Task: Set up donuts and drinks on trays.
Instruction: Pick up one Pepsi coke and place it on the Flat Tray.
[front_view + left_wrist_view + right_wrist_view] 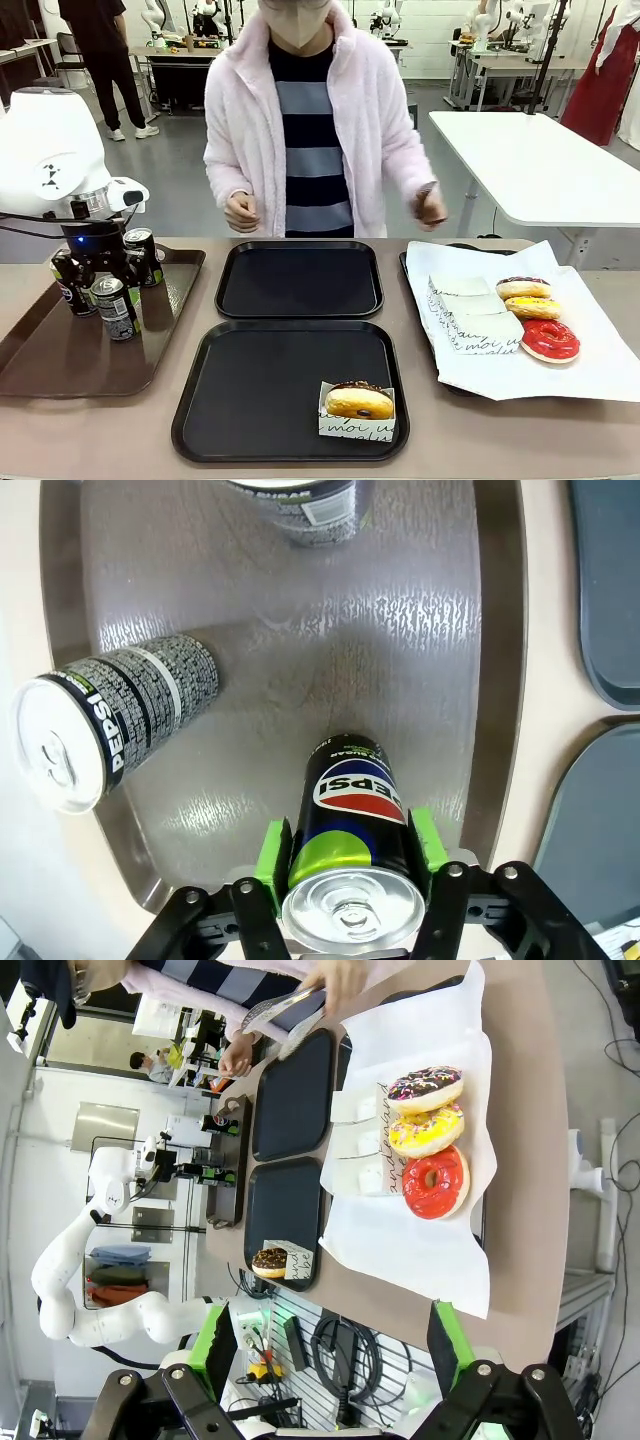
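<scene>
Light: bright, even, from overhead; shadows soft, short. Glare: streaked white sheen on brown tray (300, 650); faint sheen on black trays (300, 280). Focus: sharp throughout, background slightly soft. Distortion: wrist views bow at edges; can (350, 810) tapers.

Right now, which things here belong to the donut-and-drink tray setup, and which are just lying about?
Job: two black trays; sleeved chocolate donut on the near one; three bare donuts; three cans, one in the shut left gripper.
Also for the job: brown tray, white paper liner, empty paper sleeves.
Lying about: nothing on the table.
</scene>
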### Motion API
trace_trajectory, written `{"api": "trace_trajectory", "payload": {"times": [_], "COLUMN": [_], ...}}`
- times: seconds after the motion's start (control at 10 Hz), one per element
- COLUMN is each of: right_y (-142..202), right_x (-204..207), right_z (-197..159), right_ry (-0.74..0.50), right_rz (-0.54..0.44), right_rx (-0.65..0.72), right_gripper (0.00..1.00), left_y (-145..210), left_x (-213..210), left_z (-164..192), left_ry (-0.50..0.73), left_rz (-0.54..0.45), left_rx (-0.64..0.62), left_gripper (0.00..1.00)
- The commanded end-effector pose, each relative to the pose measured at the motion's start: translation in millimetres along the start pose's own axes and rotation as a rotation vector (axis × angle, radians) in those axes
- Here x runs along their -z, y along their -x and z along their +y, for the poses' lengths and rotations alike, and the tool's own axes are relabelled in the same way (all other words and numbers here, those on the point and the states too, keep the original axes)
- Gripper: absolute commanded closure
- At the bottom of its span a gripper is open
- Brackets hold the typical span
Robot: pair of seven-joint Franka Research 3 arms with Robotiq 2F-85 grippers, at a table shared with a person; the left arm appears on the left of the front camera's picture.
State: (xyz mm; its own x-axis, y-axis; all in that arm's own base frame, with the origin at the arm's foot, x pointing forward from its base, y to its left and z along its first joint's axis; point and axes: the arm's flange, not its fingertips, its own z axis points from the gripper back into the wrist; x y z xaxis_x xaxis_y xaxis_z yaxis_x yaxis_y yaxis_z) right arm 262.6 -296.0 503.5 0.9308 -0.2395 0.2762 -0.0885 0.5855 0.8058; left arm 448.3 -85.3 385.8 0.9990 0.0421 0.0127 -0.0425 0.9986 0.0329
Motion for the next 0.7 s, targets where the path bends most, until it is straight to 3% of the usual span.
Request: {"api": "trace_trajectory", "payload": {"times": [0.0,0.2,0.6], "right_y": [-2,-2,-2], "right_x": [0,0,0], "right_z": [0,0,0], "right_ry": [-0.024,-0.024,-0.024], "right_rz": [-0.018,-0.018,-0.018], "right_rx": [-0.014,-0.014,-0.014], "right_gripper": [0.0,0.0,0.0], "left_y": [-1,3,52], "left_x": [0,-28,-135], "left_z": [-2,-7,-32], "left_ry": [0.005,0.036,0.044], "left_rz": [0.039,0.03,-0.051], "left_rx": [-0.039,-0.005,0.158], "left_gripper": [1.0,1.0,1.0]}}
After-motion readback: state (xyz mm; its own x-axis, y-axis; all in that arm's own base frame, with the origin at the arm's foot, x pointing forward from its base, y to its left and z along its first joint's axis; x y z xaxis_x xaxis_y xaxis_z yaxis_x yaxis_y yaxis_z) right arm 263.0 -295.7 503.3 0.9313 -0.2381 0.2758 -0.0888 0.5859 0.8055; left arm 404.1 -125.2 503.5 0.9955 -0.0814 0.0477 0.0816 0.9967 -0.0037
